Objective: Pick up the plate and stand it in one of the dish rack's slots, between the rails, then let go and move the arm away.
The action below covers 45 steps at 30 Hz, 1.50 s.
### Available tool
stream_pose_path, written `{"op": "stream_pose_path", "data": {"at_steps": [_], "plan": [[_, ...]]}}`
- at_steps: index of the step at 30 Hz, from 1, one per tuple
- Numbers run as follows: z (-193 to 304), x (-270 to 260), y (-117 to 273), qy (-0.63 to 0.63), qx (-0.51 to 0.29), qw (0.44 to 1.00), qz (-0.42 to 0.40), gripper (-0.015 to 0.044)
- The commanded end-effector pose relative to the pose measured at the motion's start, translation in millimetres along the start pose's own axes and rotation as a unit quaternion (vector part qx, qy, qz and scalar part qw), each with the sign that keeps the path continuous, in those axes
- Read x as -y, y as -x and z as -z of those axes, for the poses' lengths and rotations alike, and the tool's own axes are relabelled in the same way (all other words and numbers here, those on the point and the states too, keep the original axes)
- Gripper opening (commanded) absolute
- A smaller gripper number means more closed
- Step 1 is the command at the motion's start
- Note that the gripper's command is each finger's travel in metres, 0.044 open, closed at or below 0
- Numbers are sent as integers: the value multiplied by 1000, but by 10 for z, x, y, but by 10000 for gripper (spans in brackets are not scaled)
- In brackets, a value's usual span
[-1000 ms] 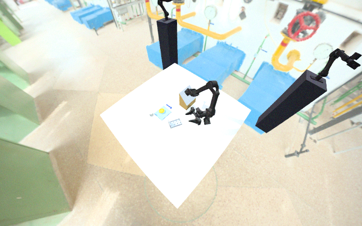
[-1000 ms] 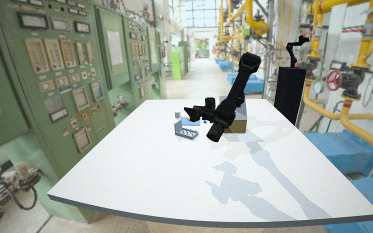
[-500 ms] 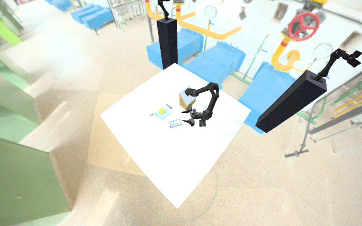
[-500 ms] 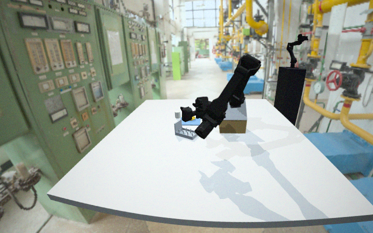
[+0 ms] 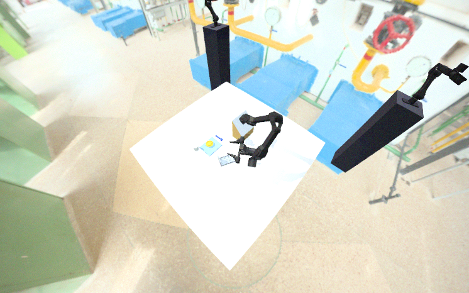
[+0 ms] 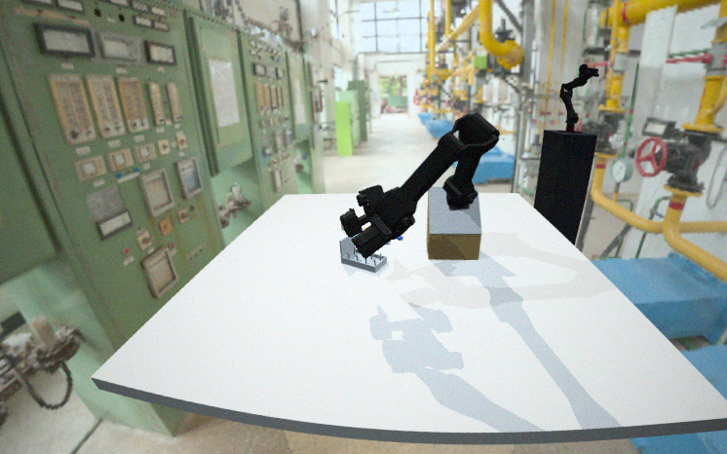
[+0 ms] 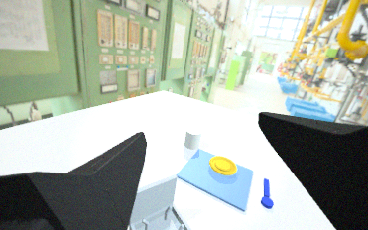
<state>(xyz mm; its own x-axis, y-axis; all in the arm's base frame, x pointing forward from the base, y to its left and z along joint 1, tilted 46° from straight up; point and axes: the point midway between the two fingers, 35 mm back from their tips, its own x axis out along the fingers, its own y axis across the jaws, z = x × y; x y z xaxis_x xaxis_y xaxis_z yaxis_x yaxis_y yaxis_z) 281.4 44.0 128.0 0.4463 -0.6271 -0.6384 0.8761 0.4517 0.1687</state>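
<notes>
Showing wristward: plate [image 7: 223,165].

Lighting: bright, even daylight; background softly blurred.
Grey arm shadows are cast forward across the white table [image 6: 298,338]; glare is seen at distant windows; edges are bowed in the exterior view.

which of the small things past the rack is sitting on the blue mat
The yellow plate. It rests on the blue mat; the blue spoon and grey cup sit on the table beside it.
</notes>
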Motion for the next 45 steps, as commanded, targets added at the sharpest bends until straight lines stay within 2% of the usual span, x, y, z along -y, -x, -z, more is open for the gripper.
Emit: {"op": "stream_pose_path", "data": {"at_steps": [1, 13, 24, 36, 45], "plan": [[44, 23, -159, 51, -32, 997, 37, 400], [146, 180, -605, 183, -156, 964, 116, 400], [235, 367, -997, 248, -287, 915, 137, 400], [309, 606, -1372, 304, -428, 845, 101, 400], [352, 742, -1600, 327, -526, 784, 19, 400]]}}
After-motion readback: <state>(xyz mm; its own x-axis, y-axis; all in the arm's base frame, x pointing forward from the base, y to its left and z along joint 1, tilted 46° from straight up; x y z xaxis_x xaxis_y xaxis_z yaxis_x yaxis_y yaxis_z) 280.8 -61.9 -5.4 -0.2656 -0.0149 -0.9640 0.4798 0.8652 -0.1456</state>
